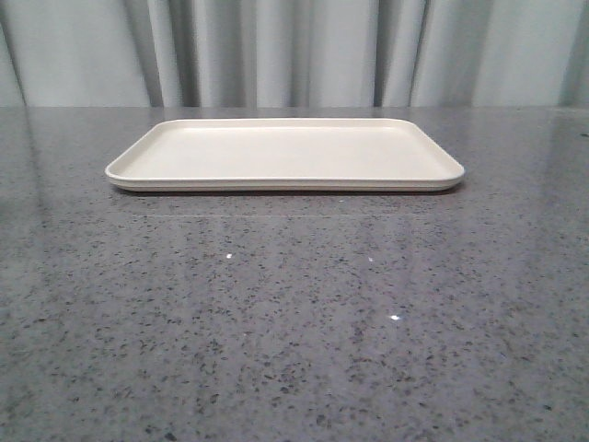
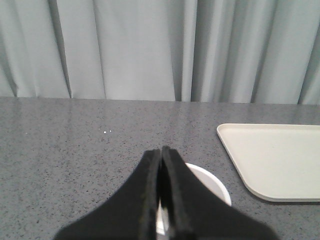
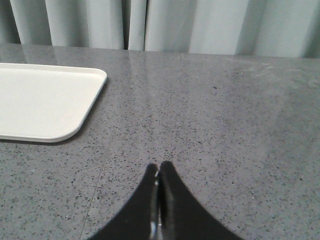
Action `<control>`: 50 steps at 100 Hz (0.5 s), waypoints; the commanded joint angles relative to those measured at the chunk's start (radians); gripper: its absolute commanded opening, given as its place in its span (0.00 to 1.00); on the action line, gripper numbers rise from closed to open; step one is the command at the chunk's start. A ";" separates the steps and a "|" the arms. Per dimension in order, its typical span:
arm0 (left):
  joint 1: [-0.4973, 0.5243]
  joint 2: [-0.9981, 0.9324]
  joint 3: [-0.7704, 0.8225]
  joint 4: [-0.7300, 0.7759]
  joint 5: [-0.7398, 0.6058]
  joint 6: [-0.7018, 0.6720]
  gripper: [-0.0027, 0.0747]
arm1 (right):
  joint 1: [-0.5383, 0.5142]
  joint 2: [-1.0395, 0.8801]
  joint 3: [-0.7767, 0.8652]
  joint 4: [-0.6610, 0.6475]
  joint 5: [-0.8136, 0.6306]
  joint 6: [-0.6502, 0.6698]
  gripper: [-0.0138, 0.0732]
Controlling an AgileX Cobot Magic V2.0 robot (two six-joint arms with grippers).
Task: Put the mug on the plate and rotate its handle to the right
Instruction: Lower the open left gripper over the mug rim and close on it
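The cream plate [image 1: 285, 152] lies flat at the far middle of the table, with nothing on it. It also shows in the left wrist view [image 2: 280, 160] and the right wrist view [image 3: 40, 100]. Only part of the white round rim of the mug [image 2: 212, 182] shows, just behind the fingers of my left gripper [image 2: 161, 150], left of the plate. Its handle and face print are hidden. The left jaws are pressed together above the mug. My right gripper [image 3: 159, 166] is shut and empty over bare table, right of the plate. Neither gripper nor the mug shows in the front view.
The table is a grey speckled stone top [image 1: 294, 322]. A pale grey curtain [image 1: 294, 46] hangs along its far edge.
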 commanded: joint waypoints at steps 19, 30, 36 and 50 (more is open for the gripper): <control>-0.007 0.133 -0.105 -0.025 0.000 -0.008 0.01 | 0.002 0.162 -0.137 0.003 -0.025 0.001 0.09; -0.007 0.164 -0.114 -0.025 0.009 -0.008 0.01 | 0.002 0.197 -0.148 0.005 -0.025 0.001 0.09; -0.007 0.168 -0.114 -0.025 0.000 -0.008 0.01 | 0.002 0.202 -0.146 0.006 -0.028 0.001 0.09; -0.007 0.168 -0.110 -0.025 -0.019 -0.008 0.01 | 0.002 0.202 -0.146 0.006 -0.011 0.001 0.09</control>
